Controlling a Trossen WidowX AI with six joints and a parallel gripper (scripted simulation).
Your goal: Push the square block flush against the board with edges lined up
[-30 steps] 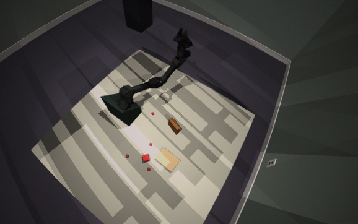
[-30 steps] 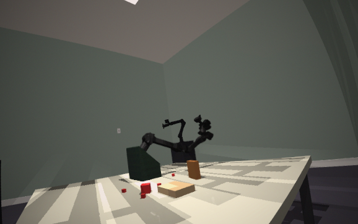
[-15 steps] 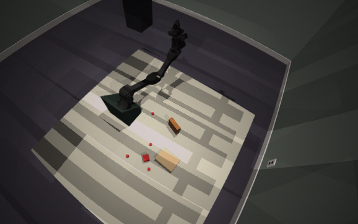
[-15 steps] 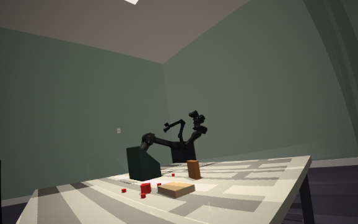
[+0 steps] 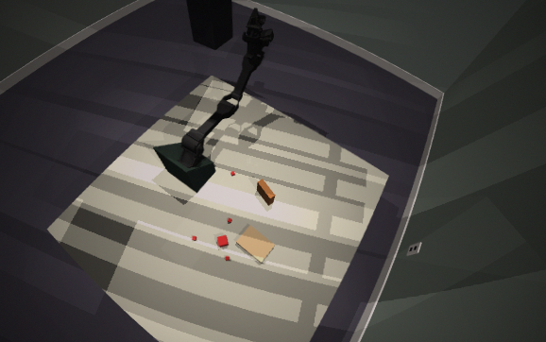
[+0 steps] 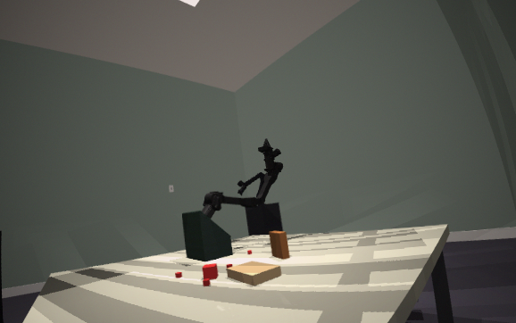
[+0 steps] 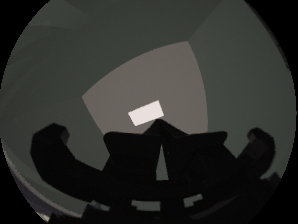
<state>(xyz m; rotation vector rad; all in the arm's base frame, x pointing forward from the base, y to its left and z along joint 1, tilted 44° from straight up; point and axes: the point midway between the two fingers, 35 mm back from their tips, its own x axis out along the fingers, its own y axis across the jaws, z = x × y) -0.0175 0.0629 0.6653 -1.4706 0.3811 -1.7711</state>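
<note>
The red square block (image 5: 222,241) (image 6: 210,271) lies on the table, a small gap away from the left corner of the flat tan board (image 5: 255,245) (image 6: 253,269). They do not touch, and the block's sides look turned relative to the board's. My gripper (image 5: 255,10) (image 6: 266,141) (image 7: 158,121) is shut and empty, its fingertips together. It points upward, high above the table and far behind the block and the board. The wrist view shows neither of them, only walls, ceiling and a lamp.
An orange-brown block (image 5: 265,191) (image 6: 279,244) stands upright behind the board. Several tiny red cubes, one of them here (image 5: 194,238) (image 6: 178,275), lie around the red block. The dark green arm base (image 5: 186,169) (image 6: 206,243) stands on the table (image 5: 156,265) behind and left of the board.
</note>
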